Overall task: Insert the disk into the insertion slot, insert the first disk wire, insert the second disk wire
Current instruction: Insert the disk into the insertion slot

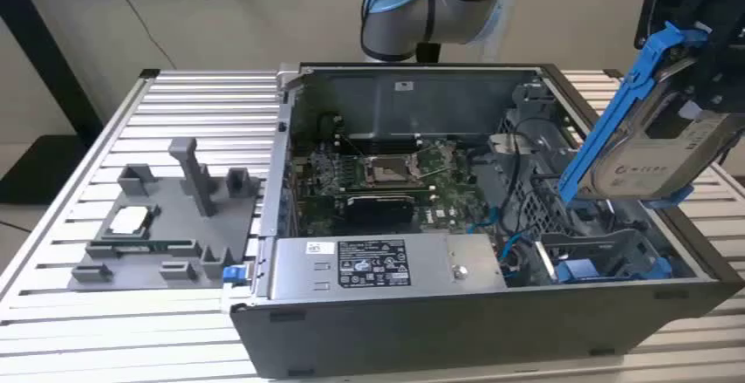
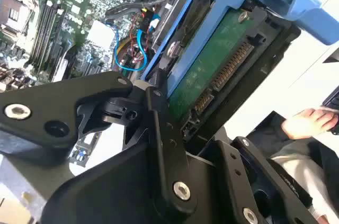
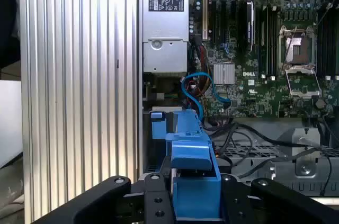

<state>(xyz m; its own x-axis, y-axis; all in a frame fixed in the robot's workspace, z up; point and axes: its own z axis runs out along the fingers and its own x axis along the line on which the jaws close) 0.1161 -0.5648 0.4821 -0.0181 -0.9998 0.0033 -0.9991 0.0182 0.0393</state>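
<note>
One arm: a grey robot arm (image 1: 437,3) with pale blue joint caps comes in from behind the open case, carrying its black gripper (image 1: 699,86) high on the exterior view's right.
Fingers: drawn in narrow and clamped on the disk's carrier. In the first wrist view a black finger (image 3: 153,203) sits tight against each side of the blue frame.
Disk: the flat silver-grey disk (image 1: 664,160) with a white label, framed by a bright blue plastic carrier with long rails, hangs in the air, tipped steeply with one end up. It is over the case's side on the exterior view's right, above the bay and not in it.
Disk underside: in the second wrist view its green circuit board (image 2: 212,70) faces the camera, with the row of gold connector pins bare.
Insertion slot: the rectangular grey metal insertion slot (image 1: 605,243) sits low in the case corner, below the disk, with blue plastic at its mouth.
Cables: thin blue cables (image 3: 198,89) loop loose between the green motherboard (image 1: 385,174) and the bay; I cannot tell where their ends go.
Power supply: a boxy silver power supply (image 1: 372,265) with a white sticker lies along the near wall of the dark grey computer case (image 1: 466,326).
Table: a ribbed aluminium table (image 1: 198,104) carries the case and, close beside it, a grey fixture tray (image 1: 163,226).
Person: a hand (image 2: 307,123) rests off to the side in the second wrist view.
</note>
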